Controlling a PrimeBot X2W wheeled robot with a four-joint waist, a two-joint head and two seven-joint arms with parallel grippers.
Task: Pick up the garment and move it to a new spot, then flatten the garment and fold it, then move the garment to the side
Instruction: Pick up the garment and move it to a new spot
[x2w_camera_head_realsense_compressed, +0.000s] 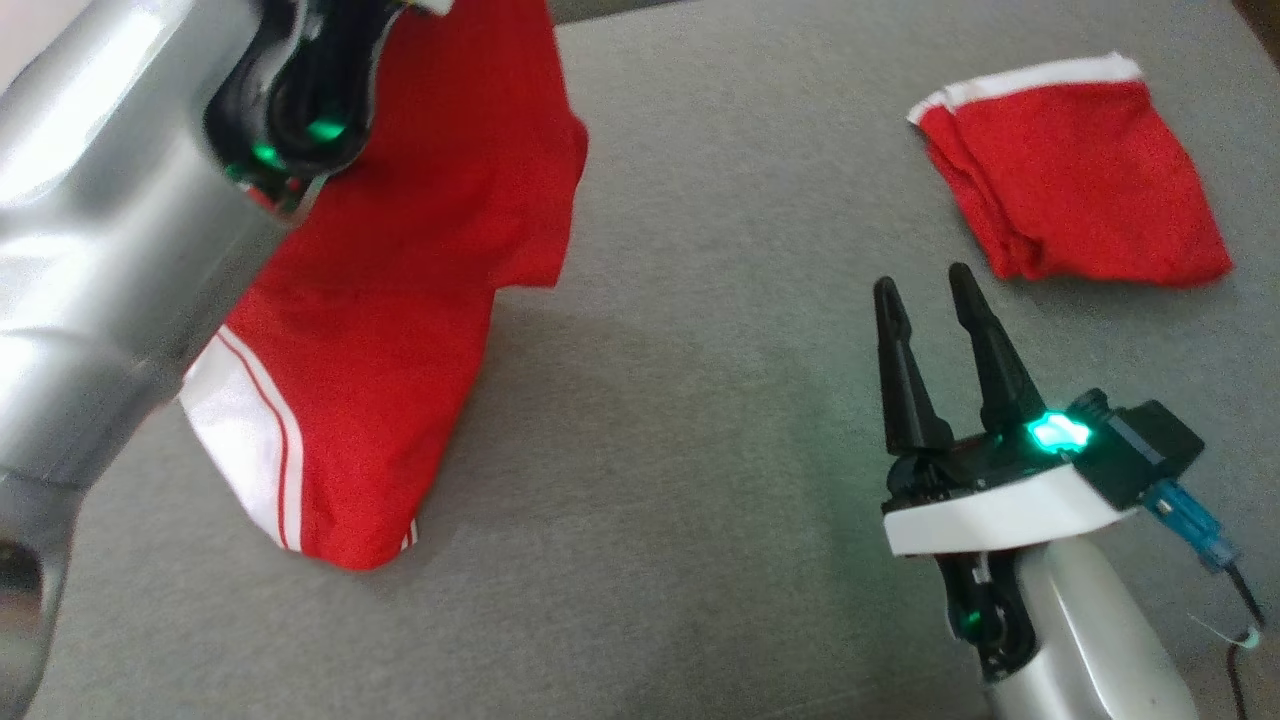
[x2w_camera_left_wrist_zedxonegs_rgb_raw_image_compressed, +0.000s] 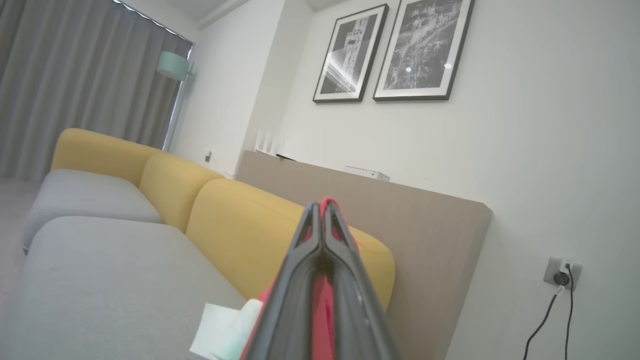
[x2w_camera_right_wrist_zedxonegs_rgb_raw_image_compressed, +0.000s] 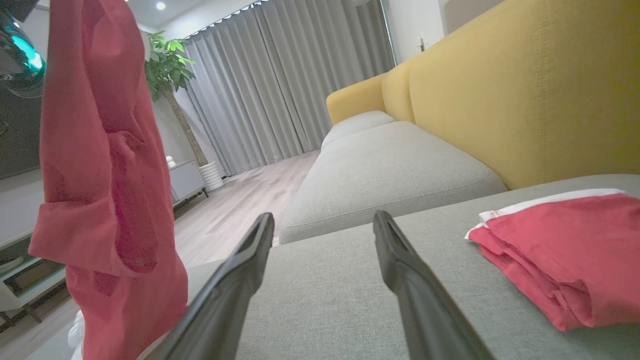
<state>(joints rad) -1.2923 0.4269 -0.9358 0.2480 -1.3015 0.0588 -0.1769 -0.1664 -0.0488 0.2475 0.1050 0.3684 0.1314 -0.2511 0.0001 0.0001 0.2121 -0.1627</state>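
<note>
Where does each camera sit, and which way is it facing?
Head view: on the head, looking down at the cushion; left forearm upper left, open right gripper lower right.
Left wrist view: on the left wrist, looking along the shut left gripper past the backrest to the pictures.
Right wrist view: low over the cushion, looking between the right gripper's fingers toward the curtains.
Shared: head and right wrist views show the hanging garment and the folded garment.

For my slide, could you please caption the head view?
Left gripper holds up a red garment; open right gripper over grey cushion.
</note>
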